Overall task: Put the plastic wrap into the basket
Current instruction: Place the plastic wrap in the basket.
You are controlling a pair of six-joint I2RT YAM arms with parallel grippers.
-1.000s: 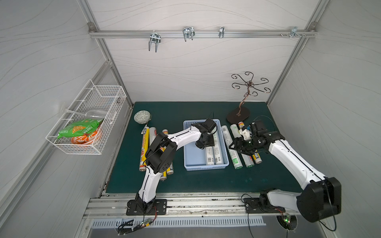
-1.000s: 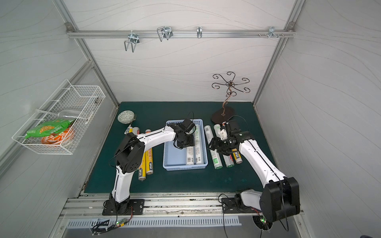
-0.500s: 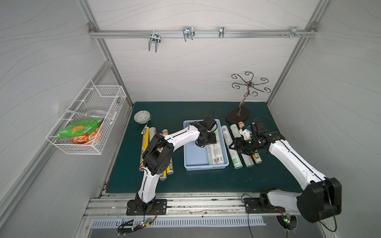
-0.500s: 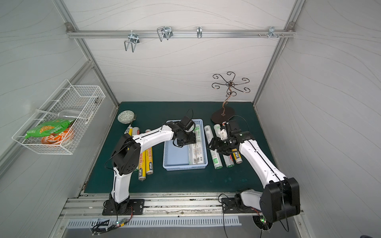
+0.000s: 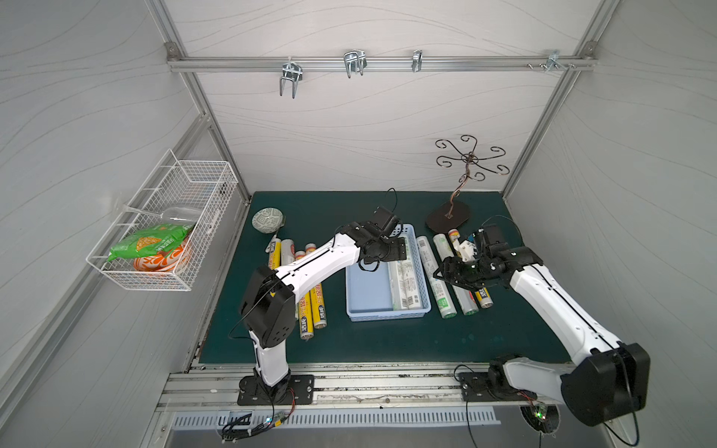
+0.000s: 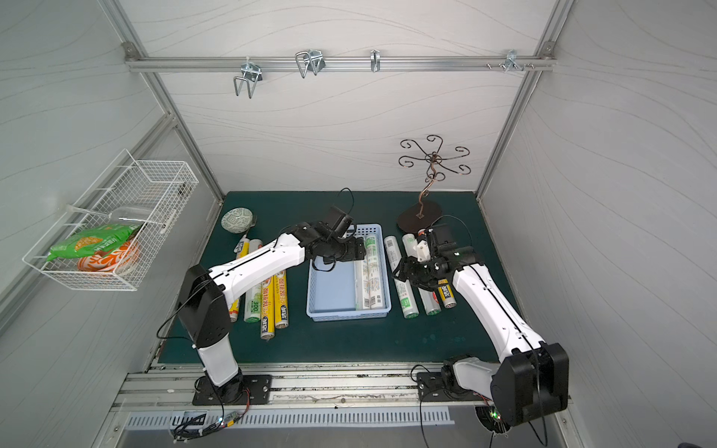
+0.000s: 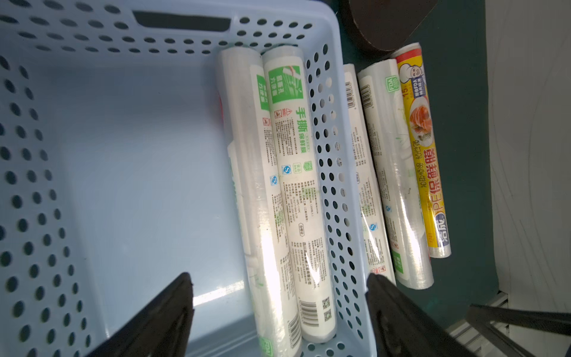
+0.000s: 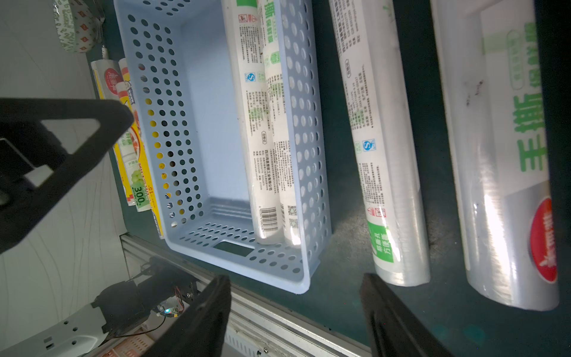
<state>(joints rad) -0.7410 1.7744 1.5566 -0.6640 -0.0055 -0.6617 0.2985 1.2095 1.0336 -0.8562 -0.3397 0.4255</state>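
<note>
Plastic wrap (image 7: 293,185): two white, green-printed rolls lay side by side in the basket (image 7: 123,160), against its 3 o'clock wall, below the left fingers (image 7: 160,321).
Left fingers: stood spread wide and held nothing.
Right fingers (image 8: 395,324): stood apart, empty, above loose rolls (image 5: 442,298) at the basket's 3 o'clock.
Yellow rolls (image 5: 320,310): lay on the tabletop (image 5: 388,341) at its 9 o'clock.

In both top views, centre left, the left arm's white forearm (image 5: 310,267) covers the upper halves of the yellow plastic wrap rolls (image 5: 319,310). The left claw (image 5: 394,254) hides the far ends of two white plastic wrap rolls (image 5: 405,287) in the light blue perforated plastic basket (image 5: 366,291). The right claw (image 5: 446,276) masks parts of the three rolls (image 5: 446,306) at centre right.
</note>
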